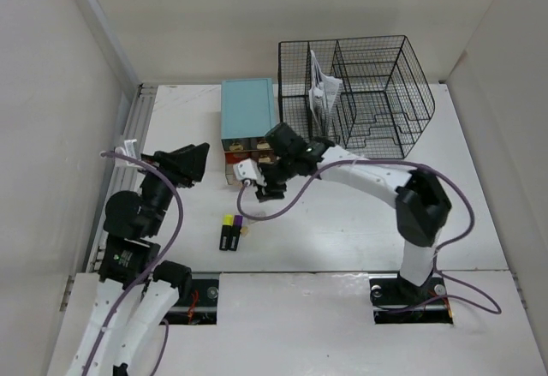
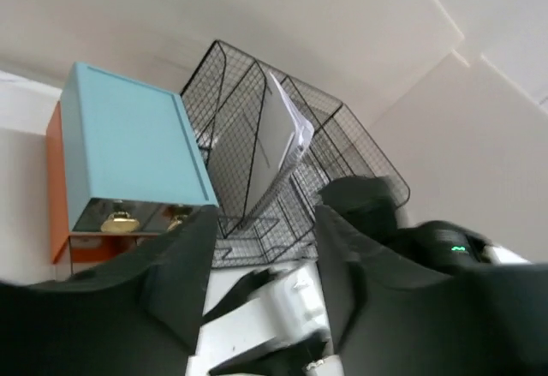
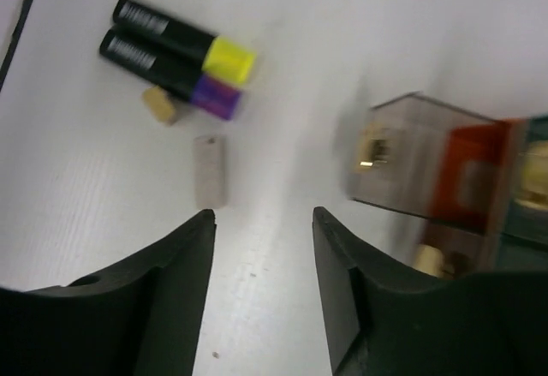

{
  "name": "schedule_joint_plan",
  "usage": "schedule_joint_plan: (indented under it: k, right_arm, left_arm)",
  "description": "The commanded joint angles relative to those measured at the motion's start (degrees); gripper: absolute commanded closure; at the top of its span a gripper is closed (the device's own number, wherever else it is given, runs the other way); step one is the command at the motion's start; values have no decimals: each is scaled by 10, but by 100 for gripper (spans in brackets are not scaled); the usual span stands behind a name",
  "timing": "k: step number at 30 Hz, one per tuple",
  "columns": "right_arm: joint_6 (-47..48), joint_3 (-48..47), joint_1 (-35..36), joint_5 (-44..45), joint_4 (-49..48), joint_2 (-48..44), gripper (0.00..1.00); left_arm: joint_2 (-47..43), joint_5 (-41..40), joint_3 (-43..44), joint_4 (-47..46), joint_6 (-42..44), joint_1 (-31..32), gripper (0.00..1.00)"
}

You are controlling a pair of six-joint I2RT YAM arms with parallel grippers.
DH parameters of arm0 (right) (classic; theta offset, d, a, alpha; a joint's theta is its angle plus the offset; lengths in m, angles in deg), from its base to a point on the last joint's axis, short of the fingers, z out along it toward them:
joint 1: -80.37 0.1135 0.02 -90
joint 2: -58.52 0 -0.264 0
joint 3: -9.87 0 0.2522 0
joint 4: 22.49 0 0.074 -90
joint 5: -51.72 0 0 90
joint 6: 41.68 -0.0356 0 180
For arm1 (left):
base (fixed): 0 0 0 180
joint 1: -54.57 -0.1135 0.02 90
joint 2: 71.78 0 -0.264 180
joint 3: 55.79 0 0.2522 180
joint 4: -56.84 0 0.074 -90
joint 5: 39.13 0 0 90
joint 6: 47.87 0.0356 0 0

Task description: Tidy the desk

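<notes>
The white desk (image 1: 342,222) carries two black markers (image 1: 229,235), one yellow-capped (image 3: 180,42) and one purple-capped (image 3: 167,72), lying side by side. Beside them are a small tan stub (image 3: 159,104) and a pale block (image 3: 210,170). My right gripper (image 1: 270,189) hovers open over bare desk (image 3: 282,68) in front of the teal-topped drawer box (image 1: 248,109), with nothing between its fingers (image 3: 171,282). A clear drawer (image 3: 411,158) sticks out of the box. My left gripper (image 1: 195,160) is raised at the left, open and empty (image 2: 261,222), facing the box (image 2: 128,136).
A black wire mesh rack (image 1: 360,93) holding papers (image 1: 321,93) stands at the back right, next to the box. A grey rail (image 1: 128,136) runs along the desk's left edge. The right arm's white wrist (image 2: 282,307) lies just in front of the left gripper.
</notes>
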Motion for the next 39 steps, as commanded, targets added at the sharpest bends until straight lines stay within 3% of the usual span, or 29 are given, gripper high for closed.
schedule_joint_plan:
  k: [1, 2, 4, 9, 22, 26, 30, 33, 34, 35, 39]
  right_arm:
    - [76, -35, 22, -17, 85, 55, 44]
    - [76, -35, 22, -11, 85, 64, 43]
    - [76, -35, 45, 8, 85, 84, 38]
    - [82, -42, 68, 43, 93, 116, 38]
    - [37, -42, 79, 105, 54, 163, 37]
    - [17, -47, 79, 117, 46, 177, 41]
    - [-2, -47, 84, 140, 40, 189, 52]
    - [-8, -53, 89, 156, 40, 195, 76]
    - [-13, -66, 89, 156, 40, 195, 94]
    - [-13, -72, 89, 156, 45, 195, 100]
    - [-41, -108, 101, 151, 56, 168, 100]
  left_arm:
    - [43, 57, 112, 180, 149, 3, 50]
    - [49, 63, 122, 203, 178, 3, 38]
    - [36, 69, 102, 224, 235, 8, 31]
    - [-56, 106, 7, 148, 233, 9, 14]
    - [-77, 96, 14, 158, 239, 9, 13]
    - [-89, 89, 14, 158, 239, 9, 13]
    - [-89, 83, 14, 158, 239, 9, 13]
    - [-94, 83, 14, 158, 239, 9, 13]
    - [-94, 83, 14, 158, 239, 9, 13]
    - [-94, 78, 14, 158, 239, 9, 13]
    - [-99, 78, 14, 158, 239, 9, 13]
